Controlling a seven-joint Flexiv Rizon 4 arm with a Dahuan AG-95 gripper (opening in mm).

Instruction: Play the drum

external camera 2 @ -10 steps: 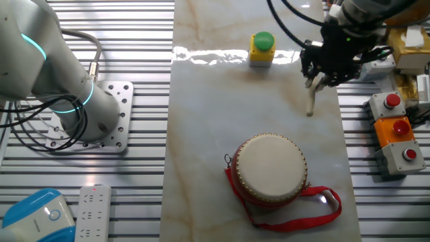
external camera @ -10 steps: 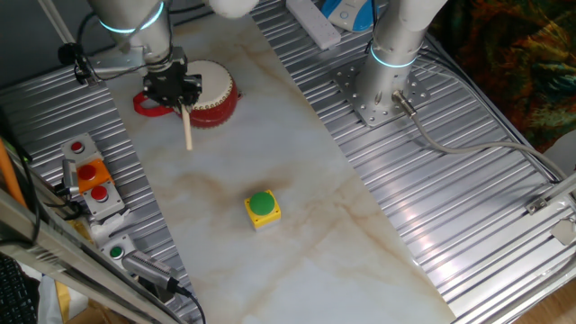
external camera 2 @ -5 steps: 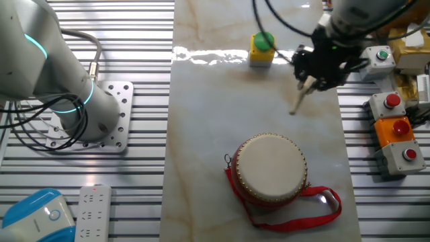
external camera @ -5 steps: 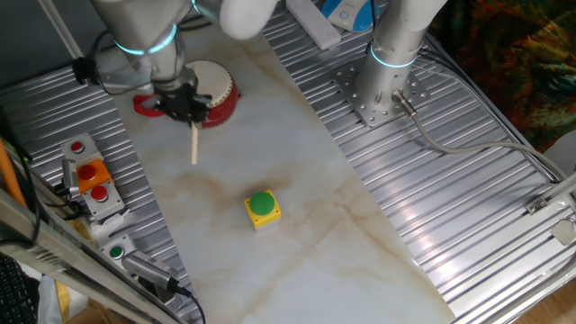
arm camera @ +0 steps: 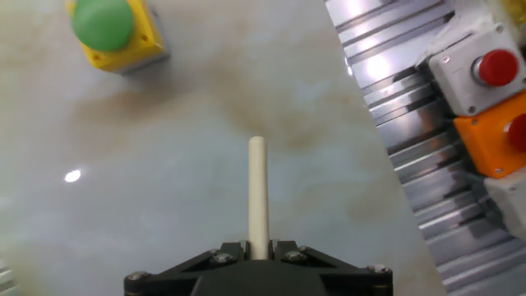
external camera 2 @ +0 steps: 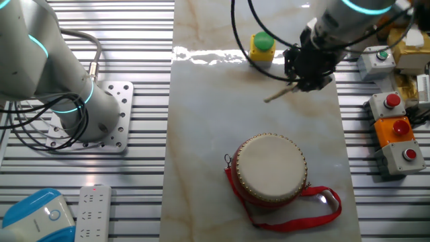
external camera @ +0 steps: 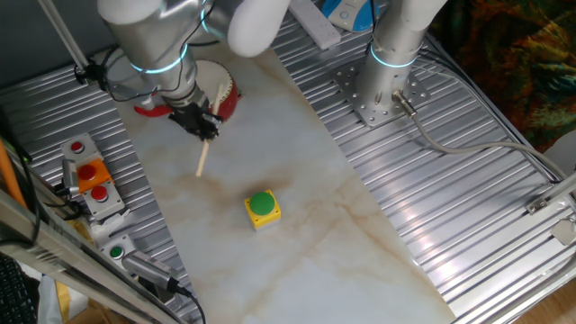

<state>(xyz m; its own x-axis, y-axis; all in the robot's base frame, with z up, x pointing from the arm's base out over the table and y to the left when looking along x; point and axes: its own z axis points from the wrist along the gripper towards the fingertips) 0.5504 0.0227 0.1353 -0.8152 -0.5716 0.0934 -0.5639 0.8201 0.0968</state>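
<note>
The drum [external camera 2: 270,169] has red sides, a cream top skin and a red strap loop [external camera 2: 316,202]; it stands on the marble table. In one fixed view the drum [external camera: 223,93] is partly hidden behind the arm. My gripper [external camera 2: 304,69] is shut on a pale wooden drumstick [external camera 2: 279,94] and holds it in the air beyond the drum, tip pointing left toward the table's middle. In the hand view the gripper [arm camera: 258,247] clamps the stick [arm camera: 257,193], which points out over bare marble. The gripper [external camera: 202,121] sits well beyond the drum, stick [external camera: 202,159] roughly level.
A yellow box with a green button [external camera 2: 262,47] stands on the marble, also in the hand view [arm camera: 111,31]. A control box with red buttons [external camera 2: 396,131] sits on the ribbed metal edge. A second arm's base [external camera 2: 87,114] is bolted at the other side.
My gripper has moved down and toward the table's middle and turned. The stick has swung from pointing down to pointing sideways across the table.
</note>
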